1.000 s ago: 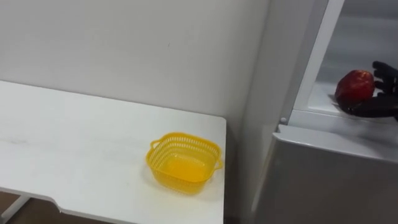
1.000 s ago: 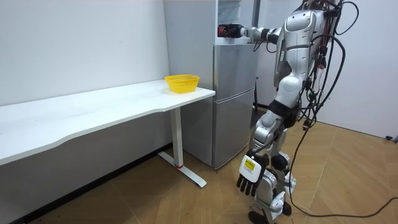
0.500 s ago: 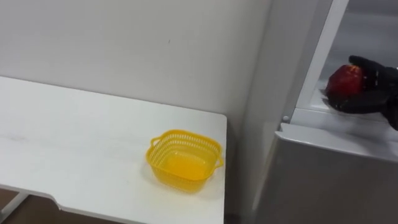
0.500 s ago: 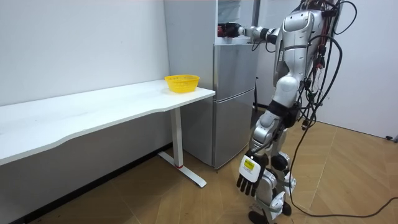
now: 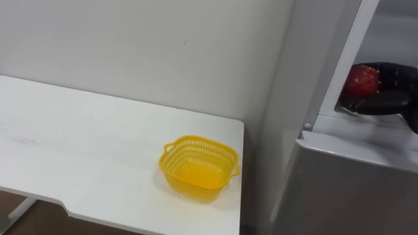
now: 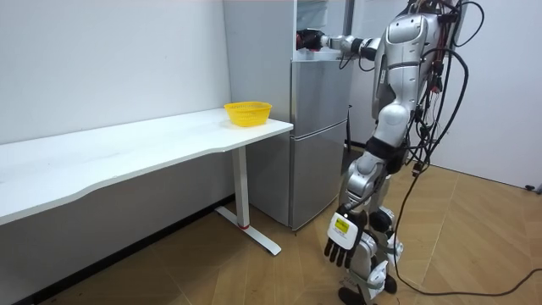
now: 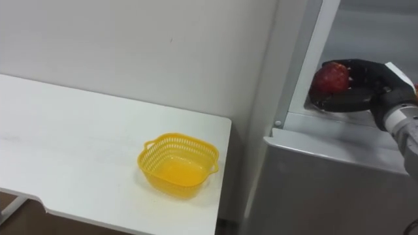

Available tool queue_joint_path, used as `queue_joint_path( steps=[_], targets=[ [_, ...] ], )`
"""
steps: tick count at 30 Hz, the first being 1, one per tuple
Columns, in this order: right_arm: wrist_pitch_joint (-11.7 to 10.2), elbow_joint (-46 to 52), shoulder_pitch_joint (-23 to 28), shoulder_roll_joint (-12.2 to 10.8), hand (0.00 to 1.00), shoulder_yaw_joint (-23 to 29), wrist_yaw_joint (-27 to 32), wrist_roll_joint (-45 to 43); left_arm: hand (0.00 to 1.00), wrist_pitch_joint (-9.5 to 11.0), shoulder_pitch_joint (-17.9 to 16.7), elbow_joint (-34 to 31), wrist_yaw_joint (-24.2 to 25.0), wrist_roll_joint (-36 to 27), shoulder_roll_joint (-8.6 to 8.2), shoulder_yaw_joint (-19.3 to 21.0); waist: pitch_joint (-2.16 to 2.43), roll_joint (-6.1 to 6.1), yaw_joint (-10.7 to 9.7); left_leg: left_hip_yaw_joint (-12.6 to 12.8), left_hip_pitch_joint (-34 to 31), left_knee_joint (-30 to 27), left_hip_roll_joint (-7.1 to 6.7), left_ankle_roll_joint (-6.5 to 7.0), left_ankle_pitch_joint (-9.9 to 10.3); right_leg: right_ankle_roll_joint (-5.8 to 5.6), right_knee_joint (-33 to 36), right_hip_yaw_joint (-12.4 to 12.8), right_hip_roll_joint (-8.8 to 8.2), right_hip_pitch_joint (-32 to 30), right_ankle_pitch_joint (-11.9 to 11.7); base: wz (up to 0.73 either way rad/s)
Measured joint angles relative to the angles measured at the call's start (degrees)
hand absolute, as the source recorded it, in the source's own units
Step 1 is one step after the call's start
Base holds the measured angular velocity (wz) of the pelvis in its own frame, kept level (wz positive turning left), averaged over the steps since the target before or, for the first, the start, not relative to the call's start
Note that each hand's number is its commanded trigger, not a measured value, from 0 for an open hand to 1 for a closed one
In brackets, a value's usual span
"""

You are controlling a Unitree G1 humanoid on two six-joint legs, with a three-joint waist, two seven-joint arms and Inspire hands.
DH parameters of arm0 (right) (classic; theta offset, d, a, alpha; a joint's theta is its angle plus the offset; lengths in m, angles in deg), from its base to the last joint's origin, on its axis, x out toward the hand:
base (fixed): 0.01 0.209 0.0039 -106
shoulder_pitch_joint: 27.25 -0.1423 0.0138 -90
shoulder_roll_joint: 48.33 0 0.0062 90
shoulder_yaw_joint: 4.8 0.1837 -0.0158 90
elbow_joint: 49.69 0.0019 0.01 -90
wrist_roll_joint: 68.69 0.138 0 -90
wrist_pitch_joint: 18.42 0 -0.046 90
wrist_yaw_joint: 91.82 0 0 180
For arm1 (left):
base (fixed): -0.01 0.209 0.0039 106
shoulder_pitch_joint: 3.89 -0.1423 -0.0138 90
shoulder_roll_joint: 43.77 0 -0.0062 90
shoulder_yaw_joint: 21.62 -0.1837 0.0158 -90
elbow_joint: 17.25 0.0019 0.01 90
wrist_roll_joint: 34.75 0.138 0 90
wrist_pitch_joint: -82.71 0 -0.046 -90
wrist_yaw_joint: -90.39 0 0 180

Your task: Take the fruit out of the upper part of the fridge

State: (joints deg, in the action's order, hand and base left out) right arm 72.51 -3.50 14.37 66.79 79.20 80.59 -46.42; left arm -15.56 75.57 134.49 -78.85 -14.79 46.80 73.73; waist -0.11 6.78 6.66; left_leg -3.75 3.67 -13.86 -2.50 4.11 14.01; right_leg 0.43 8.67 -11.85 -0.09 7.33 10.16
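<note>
White table (image 5: 78,150) and grey fridge (image 5: 346,189) are shown side by side. An empty yellow basket (image 5: 199,168) is set at the table's fridge-side end. The left hand (image 6: 343,240) is hung slack, fingers relaxed. At the open upper compartment's sill, the right hand (image 7: 366,88) is curled round the red fruit (image 7: 332,77), which is held on the palm's basket side.

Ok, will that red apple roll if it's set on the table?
Probably: the red apple looks round and smooth, so it could roll on the flat table; the walled yellow basket should contain it. It seems rigid: the right robot hand curls around it with no visible dent.
</note>
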Motion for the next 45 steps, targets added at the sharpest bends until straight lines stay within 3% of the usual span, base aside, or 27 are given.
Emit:
queue_joint_path(
  steps=[7,15,21,25,27,30,32,35,40,45],
  targets=[
    [-0.2,1.1,0.0,0.0,1.0,0.0,0.0,0.1,0.0,0.0,-0.1,0.0,0.0,-0.1,0.01,0.0,-0.11,-0.27,-0.2,-0.1,0.0,0.1,0.0,0.0,0.0,0.0,0.0,0.0,0.03,0.0,0.0,0.0],
    [-0.1,3.1,1.7,-0.1,1.0,0.4,1.1,2.2,0.0,0.1,-0.2,-0.2,-0.1,0.0,0.11,0.1,0.09,-0.73,-0.1,-0.1,0.2,0.1,0.05,-0.01,0.0,0.0,-0.1,0.7,0.12,0.2,0.0,0.0],
    [-0.2,13.6,9.9,-0.7,1.0,3.3,7.3,0.5,0.0,0.6,-1.0,-1.3,-1.3,0.4,0.09,0.1,0.16,-0.65,0.1,0.2,0.8,0.3,0.14,-0.02,0.0,0.0,-0.1,0.8,0.19,1.0,0.0,0.02],
    [-0.1,25.6,18.7,-1.5,1.0,7.5,11.3,-3.3,0.0,2.1,-1.5,-1.3,-2.1,0.4,0.08,0.0,0.15,-1.09,-0.1,0.5,1.1,0.4,0.13,-0.02,0.0,0.0,-0.1,1.3,0.16,1.1,0.0,0.0],
    [-0.4,32.3,23.6,-3.1,1.0,10.0,13.5,-5.4,0.0,2.5,-2.2,-1.1,-2.7,0.4,-0.13,-0.1,-0.3,-1.95,-0.3,0.5,2.1,0.6,0.13,-0.01,0.0,0.0,0.0,2.7,0.21,1.8,0.0,0.0],
    [-1.1,40.1,28.7,-5.0,1.0,12.0,14.4,-7.2,0.0,3.9,-3.2,-1.1,-3.8,0.5,-0.46,0.0,0.03,-3.0,-0.6,0.5,2.2,0.7,0.04,-0.01,0.0,0.0,-0.1,3.5,0.2,1.8,0.0,-0.03],
    [-2.6,47.3,34.1,-8.8,1.0,13.4,15.7,-8.9,0.0,4.5,-4.2,-1.1,-4.6,1.0,-0.49,0.3,0.22,-3.61,-1.6,0.6,2.7,1.6,0.12,-0.01,0.0,-0.12,0.0,3.8,0.23,1.8,0.1,-0.04],
    [-3.0,54.7,39.6,-10.2,1.0,13.6,15.5,-8.4,0.0,5.1,-4.3,-1.2,-5.4,1.0,-0.92,1.0,0.25,-3.91,-2.3,1.2,2.9,2.5,0.3,-0.01,0.0,-0.31,-0.1,3.9,0.19,1.7,0.2,-0.05],
    [-3.1,63.8,42.7,-11.2,1.0,13.7,15.0,-8.7,0.0,7.0,-4.0,-1.2,-6.6,0.9,-1.66,1.2,0.22,-3.89,-3.0,3.4,3.2,2.5,0.58,-0.01,0.0,-0.31,0.1,4.3,0.18,1.6,0.2,-0.09],
    [-6.4,70.6,42.7,-11.8,1.0,14.2,15.0,-8.6,0.0,7.4,-4.1,-1.2,-6.8,0.9,-1.9,1.2,0.13,-4.06,-3.5,3.8,3.3,2.6,0.68,-0.02,0.0,-0.31,0.1,5.8,0.24,1.6,0.2,-0.06]
  ],
)
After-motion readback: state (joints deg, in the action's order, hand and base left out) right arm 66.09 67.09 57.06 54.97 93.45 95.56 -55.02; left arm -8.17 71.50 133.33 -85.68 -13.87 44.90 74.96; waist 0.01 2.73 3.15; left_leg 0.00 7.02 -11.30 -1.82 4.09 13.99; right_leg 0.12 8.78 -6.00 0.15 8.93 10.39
